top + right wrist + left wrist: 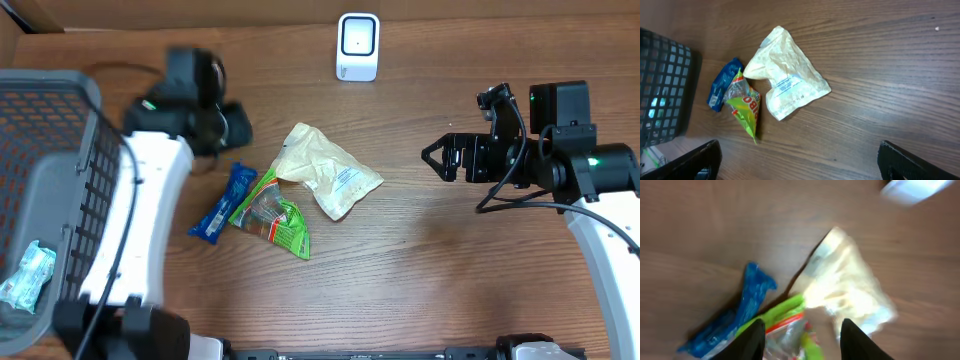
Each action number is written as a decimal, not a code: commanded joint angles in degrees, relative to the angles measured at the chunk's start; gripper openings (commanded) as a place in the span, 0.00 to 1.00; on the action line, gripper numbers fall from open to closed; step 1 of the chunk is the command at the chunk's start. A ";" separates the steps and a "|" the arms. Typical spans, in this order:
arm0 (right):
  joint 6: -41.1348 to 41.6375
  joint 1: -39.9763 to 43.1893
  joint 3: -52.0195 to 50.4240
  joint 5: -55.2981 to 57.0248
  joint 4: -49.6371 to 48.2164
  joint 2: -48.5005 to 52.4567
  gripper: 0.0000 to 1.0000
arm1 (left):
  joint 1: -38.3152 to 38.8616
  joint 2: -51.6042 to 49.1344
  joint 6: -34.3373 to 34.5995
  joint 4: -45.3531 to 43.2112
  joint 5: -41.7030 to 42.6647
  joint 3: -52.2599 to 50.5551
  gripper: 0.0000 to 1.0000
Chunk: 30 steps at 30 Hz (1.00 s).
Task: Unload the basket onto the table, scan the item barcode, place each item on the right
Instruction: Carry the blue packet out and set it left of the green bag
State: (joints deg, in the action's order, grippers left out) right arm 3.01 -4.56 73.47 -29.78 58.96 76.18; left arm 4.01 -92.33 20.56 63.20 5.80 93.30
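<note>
- Pale teal packet [25,277] lies in the grey basket [60,170] at the left edge;
- 3 packets lie mid-table; the green packet [275,215] touches the blue packet [223,203] and the cream pouch [325,170];
- Left gripper [802,337] hovers over the green packet, fingers spread, gripping nothing;
- Right gripper [433,160] hangs spread wide and empty, right of the pouch;
- White scanner [358,46] stands at the far edge, apart from all 3.

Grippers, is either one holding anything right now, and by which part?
Nothing is held. The left gripper is open and empty; the right gripper is wide open, also empty.
</note>
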 commanded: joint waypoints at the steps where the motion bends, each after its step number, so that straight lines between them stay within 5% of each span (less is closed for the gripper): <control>1: -0.04 -0.26 0.74 -0.33 -0.11 -0.13 1.00 | -1.18 4.52 -5.62 9.05 -2.56 18.71 0.40; 5: -0.04 -0.26 0.74 -0.33 0.35 -0.11 1.00 | -10.25 8.55 -5.79 20.83 -10.43 30.18 0.45; 9: -0.04 -0.26 0.74 -0.33 0.31 -0.11 1.00 | -31.43 11.06 -5.77 30.10 -11.52 29.81 0.45; 17: -0.04 -0.26 0.74 -0.33 0.70 -0.11 1.00 | -61.35 7.52 -3.61 18.38 8.00 10.99 0.45; 27: -0.04 -0.26 0.74 -0.33 0.74 -0.13 1.00 | -61.75 -3.89 -0.15 2.21 0.31 -8.63 0.40; 29: -0.04 -0.26 0.74 -0.33 0.70 -0.11 1.00 | -61.72 -5.60 -0.20 0.79 -0.52 -9.16 0.51; 30: -0.04 -0.26 0.74 -0.33 0.72 -0.11 1.00 | -61.75 -6.75 -0.22 0.02 -1.22 -9.29 0.70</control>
State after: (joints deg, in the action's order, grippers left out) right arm 2.98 -4.56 73.47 -29.80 59.83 76.20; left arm -57.95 -97.21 19.59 64.45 7.11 84.53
